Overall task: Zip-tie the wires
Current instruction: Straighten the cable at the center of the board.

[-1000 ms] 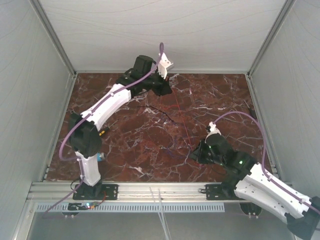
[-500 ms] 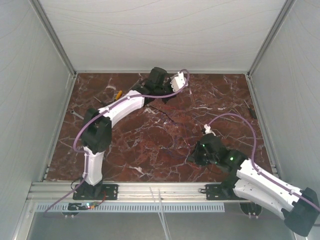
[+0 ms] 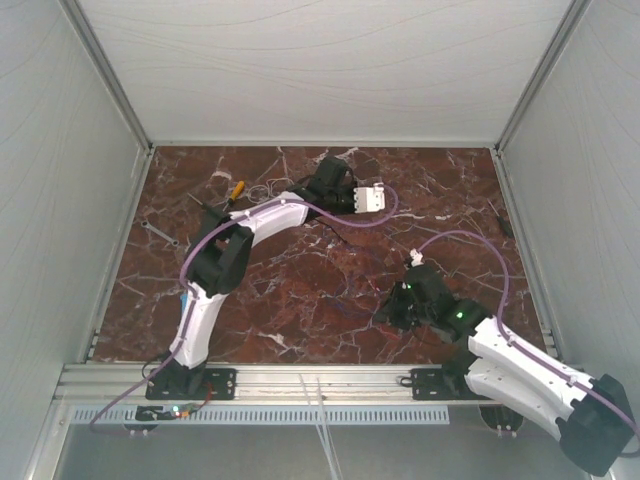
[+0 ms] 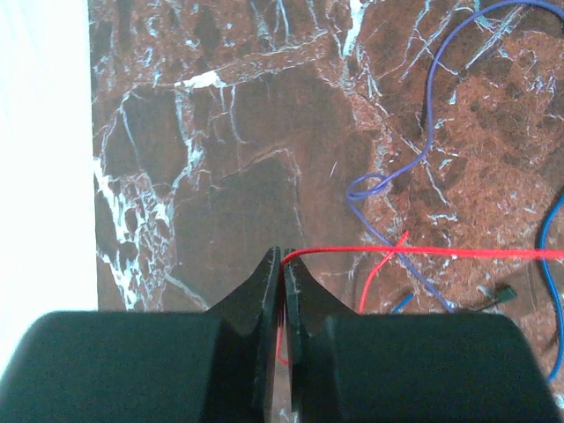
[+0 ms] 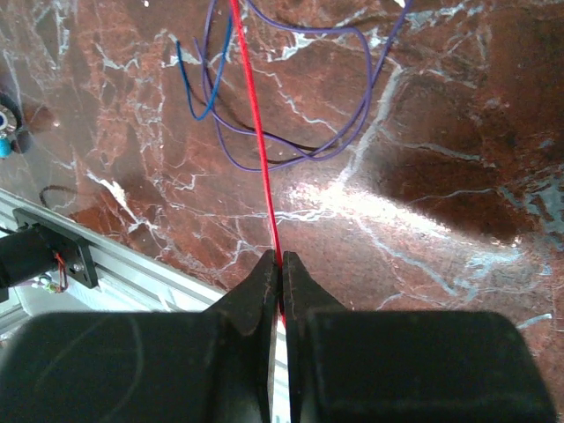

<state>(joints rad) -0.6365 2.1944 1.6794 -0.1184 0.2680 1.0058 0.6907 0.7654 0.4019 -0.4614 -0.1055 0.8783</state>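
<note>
Wires (image 4: 429, 115): purple and blue loops lie slack on tabletop (image 4: 203, 176), red strand (image 4: 458, 253) stretched above it. Left gripper (image 4: 280, 263) and right gripper (image 5: 280, 266) jaws pinch red strand, likely tensioning it for bundling.

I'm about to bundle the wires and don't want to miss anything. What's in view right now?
red wire: one, red, stretched above the table, pinched by each gripper
purple wires: loose loops, strand count unclear, purple, mid-table beside the red wire
blue wire: at least one, blue, among the purple loops
orange-handled tool: one, orange, far left of table
thin grey item: one, grey, left edge, too small to identify
table: one, dark red marble, white veins
rail: one, aluminium, near edge
left gripper: one, black, shut on red wire
right gripper: one, black, shut on red wire
</note>
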